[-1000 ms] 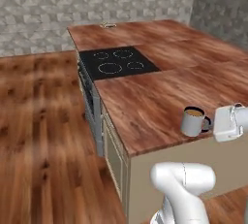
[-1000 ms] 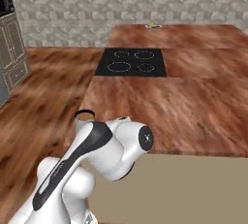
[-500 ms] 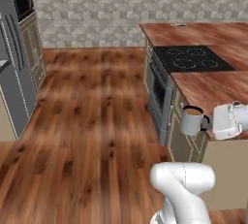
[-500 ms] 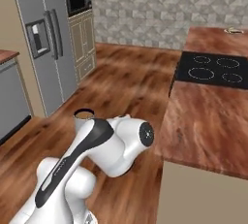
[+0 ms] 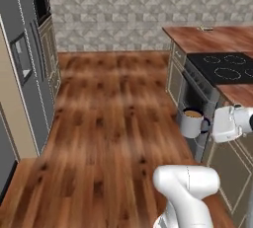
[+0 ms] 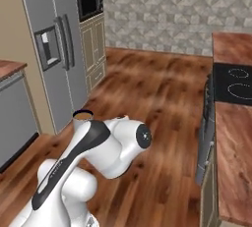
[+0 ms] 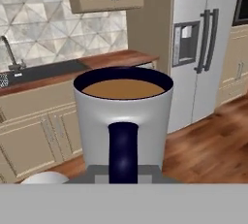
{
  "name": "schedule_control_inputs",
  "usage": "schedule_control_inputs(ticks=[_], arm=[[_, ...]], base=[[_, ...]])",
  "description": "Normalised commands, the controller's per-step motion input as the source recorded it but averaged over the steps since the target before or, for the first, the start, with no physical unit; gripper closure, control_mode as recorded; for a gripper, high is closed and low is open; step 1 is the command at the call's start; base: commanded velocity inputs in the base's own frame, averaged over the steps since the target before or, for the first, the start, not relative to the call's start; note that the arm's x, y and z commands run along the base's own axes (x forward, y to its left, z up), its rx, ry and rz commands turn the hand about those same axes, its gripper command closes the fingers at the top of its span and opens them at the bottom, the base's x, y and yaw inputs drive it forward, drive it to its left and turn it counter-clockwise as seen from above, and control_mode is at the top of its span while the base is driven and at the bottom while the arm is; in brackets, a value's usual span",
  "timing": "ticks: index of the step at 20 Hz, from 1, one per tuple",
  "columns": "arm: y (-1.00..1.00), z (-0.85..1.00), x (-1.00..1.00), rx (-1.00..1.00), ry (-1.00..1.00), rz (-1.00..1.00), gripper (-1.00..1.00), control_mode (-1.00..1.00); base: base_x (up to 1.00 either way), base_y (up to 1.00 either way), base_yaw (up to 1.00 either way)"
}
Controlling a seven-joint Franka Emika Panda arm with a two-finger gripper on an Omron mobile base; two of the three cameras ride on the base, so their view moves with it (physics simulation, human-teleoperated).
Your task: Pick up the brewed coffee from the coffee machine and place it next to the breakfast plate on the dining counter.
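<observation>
Coffee in the grey mug (image 5: 191,123) is carried upright by its dark handle, on which the gripper (image 5: 207,126) is clamped, above the wood floor (image 5: 108,123) just beside the dining counter (image 5: 217,38) with its black cooktop (image 5: 225,67).

Mug (image 7: 123,116): pale grey wall, dark navy handle, tan-brown liquid inside.
Dining counter (image 5: 217,38): reddish-brown wood grain; inset cooktop (image 5: 223,67) black, pale ring outlines.
Floor (image 5: 113,118): warm brown planks, darker streaks.
Back wall (image 6: 162,10), 12 o'clock: grey-beige triangle-pattern tiles.
Fridge (image 6: 51,49), 9 o'clock: flat steel grey.
Cabinets (image 7: 43,140): beige panels.
Sink counter (image 7: 111,59): brown wood; sink basin (image 7: 41,71) black.
</observation>
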Motion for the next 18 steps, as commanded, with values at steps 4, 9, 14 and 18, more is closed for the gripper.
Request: schedule_control_inputs(ticks=[4, 9, 14, 18], arm=[[0.00, 0.00, 0.00, 0.00, 0.00, 0.00, 1.00, 1.00], [0.00, 0.00, 0.00, 0.00, 0.00, 0.00, 1.00, 1.00], [0.00, 0.00, 0.00, 0.00, 0.00, 0.00, 1.00, 1.00], [0.00, 0.00, 0.00, 0.00, 0.00, 0.00, 1.00, 1.00]], base=[[1.00, 0.35, -0.19], [1.00, 0.26, -0.27], [1.00, 0.26, -0.31], [1.00, 0.27, -0.31]])
